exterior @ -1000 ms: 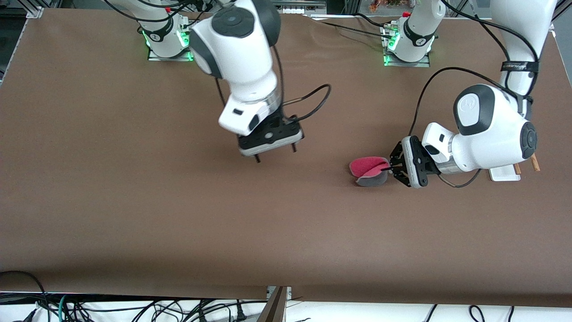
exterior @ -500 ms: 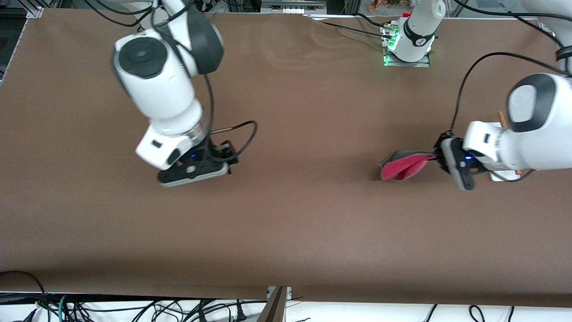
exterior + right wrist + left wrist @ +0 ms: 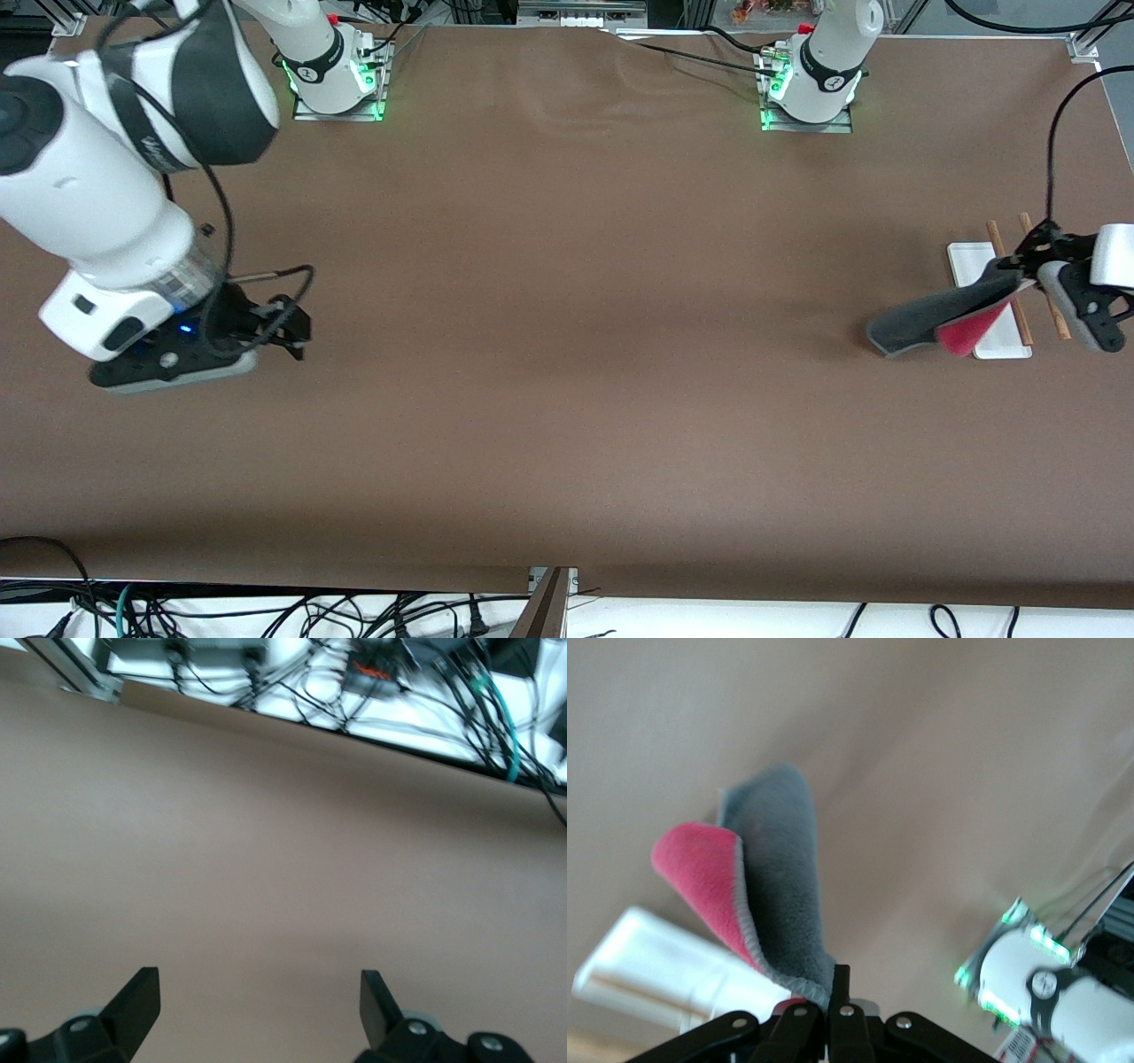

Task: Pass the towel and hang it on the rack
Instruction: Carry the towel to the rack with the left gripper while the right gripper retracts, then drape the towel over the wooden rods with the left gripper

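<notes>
A wide brown surface (image 3: 567, 372) fills the view, evenly lit. Tangled black cables (image 3: 266, 611) lie on a white floor along its near edge.

The left arm reaches out from its base to the left arm's end of the table; its wrist is turned sideways, and the left gripper (image 3: 1019, 270) has its fingers (image 3: 835, 992) pressed together, clamped on the towel (image 3: 939, 317); the right arm is drawn out high over the right arm's end of the table; the right gripper (image 3: 288, 332) points sideways with its fingers (image 3: 137, 997) spread wide apart, holding nothing.
</notes>
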